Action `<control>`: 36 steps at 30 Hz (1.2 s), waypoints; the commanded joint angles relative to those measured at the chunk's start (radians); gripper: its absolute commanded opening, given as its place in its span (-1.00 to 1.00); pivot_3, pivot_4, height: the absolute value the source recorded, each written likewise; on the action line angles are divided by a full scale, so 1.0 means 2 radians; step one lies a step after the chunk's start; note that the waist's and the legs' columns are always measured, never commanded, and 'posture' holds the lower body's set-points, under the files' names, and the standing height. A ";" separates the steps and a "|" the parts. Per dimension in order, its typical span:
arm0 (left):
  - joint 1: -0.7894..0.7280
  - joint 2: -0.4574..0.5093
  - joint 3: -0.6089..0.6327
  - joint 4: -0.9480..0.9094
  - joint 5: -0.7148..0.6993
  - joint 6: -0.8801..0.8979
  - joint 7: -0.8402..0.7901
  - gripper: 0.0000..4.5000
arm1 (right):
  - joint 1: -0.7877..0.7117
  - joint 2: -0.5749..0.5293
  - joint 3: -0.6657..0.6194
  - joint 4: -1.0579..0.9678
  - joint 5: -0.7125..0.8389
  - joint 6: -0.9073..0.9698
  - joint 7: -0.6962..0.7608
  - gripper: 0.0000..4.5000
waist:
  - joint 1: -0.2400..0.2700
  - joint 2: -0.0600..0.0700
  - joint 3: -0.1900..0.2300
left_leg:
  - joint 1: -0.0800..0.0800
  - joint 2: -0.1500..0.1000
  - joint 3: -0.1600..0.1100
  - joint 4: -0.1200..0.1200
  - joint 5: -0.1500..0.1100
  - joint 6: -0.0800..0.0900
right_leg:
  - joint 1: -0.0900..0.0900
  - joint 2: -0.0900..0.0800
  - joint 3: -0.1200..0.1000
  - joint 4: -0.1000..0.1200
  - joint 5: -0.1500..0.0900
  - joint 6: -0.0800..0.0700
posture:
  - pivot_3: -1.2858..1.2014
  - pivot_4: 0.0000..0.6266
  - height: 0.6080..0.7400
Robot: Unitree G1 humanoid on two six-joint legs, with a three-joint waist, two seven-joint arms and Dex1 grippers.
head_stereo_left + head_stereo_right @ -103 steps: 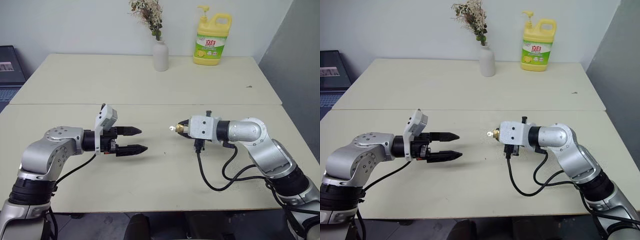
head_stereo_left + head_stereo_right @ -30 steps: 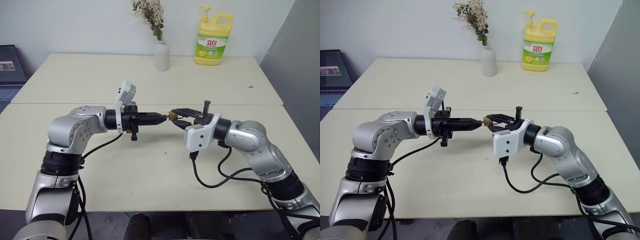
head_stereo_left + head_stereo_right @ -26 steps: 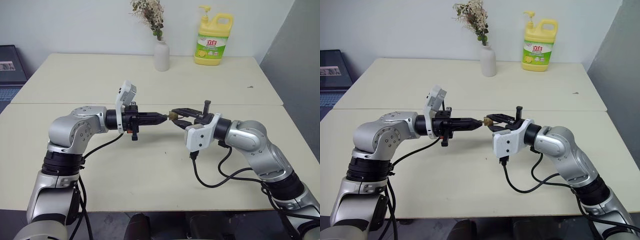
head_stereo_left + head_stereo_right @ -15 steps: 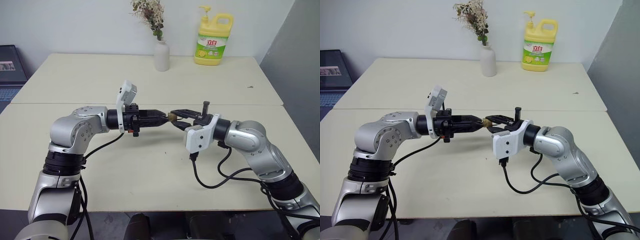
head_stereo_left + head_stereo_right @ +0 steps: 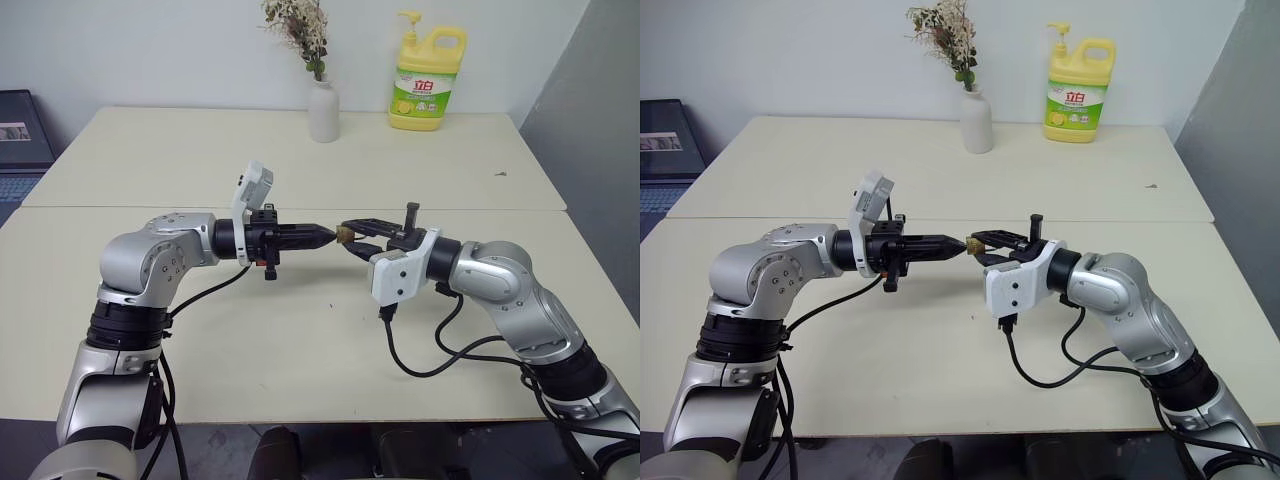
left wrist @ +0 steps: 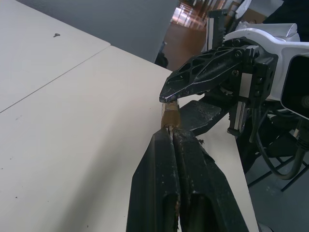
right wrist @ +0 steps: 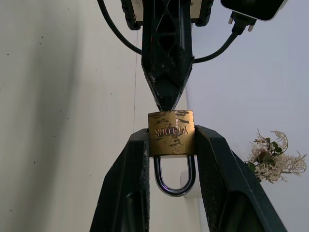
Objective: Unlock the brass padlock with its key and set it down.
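The brass padlock (image 7: 171,132) hangs in the air over the table's middle, pinched by its two sides between the fingers of my right gripper (image 5: 348,236). Its silver shackle (image 7: 174,181) points back toward the right wrist and looks closed. My left gripper (image 5: 326,235) reaches in level from the left. Its fingers are shut, and their tips (image 6: 169,133) meet the padlock's (image 6: 170,116) end face opposite the shackle. The key is hidden where those tips touch the lock.
A white vase (image 5: 322,110) with dried flowers and a yellow detergent bottle (image 5: 425,85) stand at the table's far edge. A laptop (image 5: 20,140) sits past the left edge. The cream table (image 5: 300,340) lies below both arms. A cable (image 5: 420,360) trails from the right wrist.
The two grippers, apart at first, have come together. Within the last second my left fingers parted slightly at the padlock and have shut again. Neither arm is moving now.
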 commanded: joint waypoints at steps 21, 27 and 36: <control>-0.013 0.006 -0.016 0.013 0.095 -0.176 -0.049 -1.00 | -0.001 0.015 -0.007 -0.027 0.021 0.011 0.006 -0.59 | 0.000 0.000 0.000 | 0.000 0.000 0.000 0.000 0.000 0.000 | 0.000 0.000 0.000 0.000 0.000 0.000 | 0.03 -0.52 1.00; -0.011 0.001 -0.018 0.017 0.111 -0.213 -0.055 -1.00 | 0.000 0.016 -0.007 -0.028 0.025 0.016 0.008 -0.59 | 0.000 0.000 0.000 | 0.000 0.000 0.000 0.000 0.000 0.000 | 0.000 0.000 0.000 0.000 0.000 0.000 | 0.03 -0.52 1.00; -0.011 -0.001 -0.016 0.024 0.120 -0.247 -0.063 -1.00 | 0.001 0.016 -0.006 -0.029 0.026 0.017 0.008 -0.59 | 0.000 0.000 0.000 | 0.000 0.000 0.000 0.000 0.000 0.000 | 0.000 0.000 0.000 0.000 0.000 0.000 | 0.03 -0.52 1.00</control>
